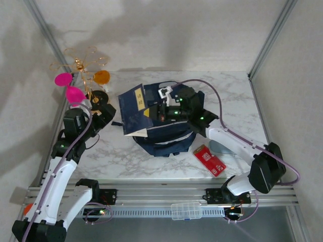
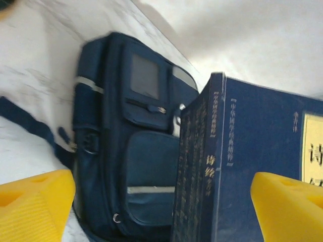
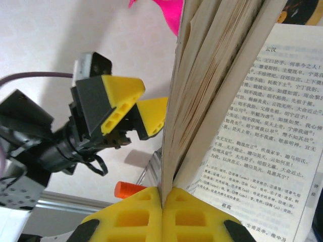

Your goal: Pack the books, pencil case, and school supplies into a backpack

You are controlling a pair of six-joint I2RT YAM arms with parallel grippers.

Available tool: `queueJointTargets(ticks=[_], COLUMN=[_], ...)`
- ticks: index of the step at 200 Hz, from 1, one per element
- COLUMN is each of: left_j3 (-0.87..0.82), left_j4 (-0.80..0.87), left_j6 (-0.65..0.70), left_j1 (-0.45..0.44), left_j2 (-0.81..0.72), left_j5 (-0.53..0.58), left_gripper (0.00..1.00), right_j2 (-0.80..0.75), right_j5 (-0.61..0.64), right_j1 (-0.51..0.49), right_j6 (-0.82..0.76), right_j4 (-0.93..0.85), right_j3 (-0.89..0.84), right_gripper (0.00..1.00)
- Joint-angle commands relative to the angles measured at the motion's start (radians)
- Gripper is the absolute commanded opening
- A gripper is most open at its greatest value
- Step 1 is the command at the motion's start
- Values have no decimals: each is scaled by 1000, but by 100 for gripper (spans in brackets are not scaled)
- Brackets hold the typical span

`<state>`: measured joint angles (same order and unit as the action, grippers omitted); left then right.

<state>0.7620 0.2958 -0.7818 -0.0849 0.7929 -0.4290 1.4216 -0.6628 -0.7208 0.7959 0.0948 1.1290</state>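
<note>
backpack [image 2: 146, 171] partly behind book [image 2: 252, 146], cover cropped

A white, grey-veined marble table [image 1: 126, 156] stood inside a pale enclosure, with plain off-white walls [image 1: 176, 30] behind and at both sides. Slim aluminium posts [image 1: 271, 38] rose at the back corners, and a silver rail [image 1: 161, 194] crossed the near edge. The light was soft and threw blurred shadows on the back wall.
</note>
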Motion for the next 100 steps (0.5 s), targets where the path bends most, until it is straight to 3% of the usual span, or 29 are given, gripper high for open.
queueJointTargets(ticks=[1,26,62,100], left_j3=[-63,-138,-139,-139], left_j4=[-193,-403,-460,-646], left_j6=[-107,-219,-236,-304], left_j1=[-41,-142,-276,-397], left_j2=[-2,-9,73,132], left_j5=[-162,-164,-93,-74], left_gripper=[86,82,80,67], right_j2=[-69,-99,-120,-101], right_j5=[-93,-143,-163,-181], right_j1=[46,89,114,129], right_j6=[-29,-6,0,17], right_j4=[66,92,110,151], right_j3=[-41,-75,-84,-114], right_gripper=[0,0,0,0])
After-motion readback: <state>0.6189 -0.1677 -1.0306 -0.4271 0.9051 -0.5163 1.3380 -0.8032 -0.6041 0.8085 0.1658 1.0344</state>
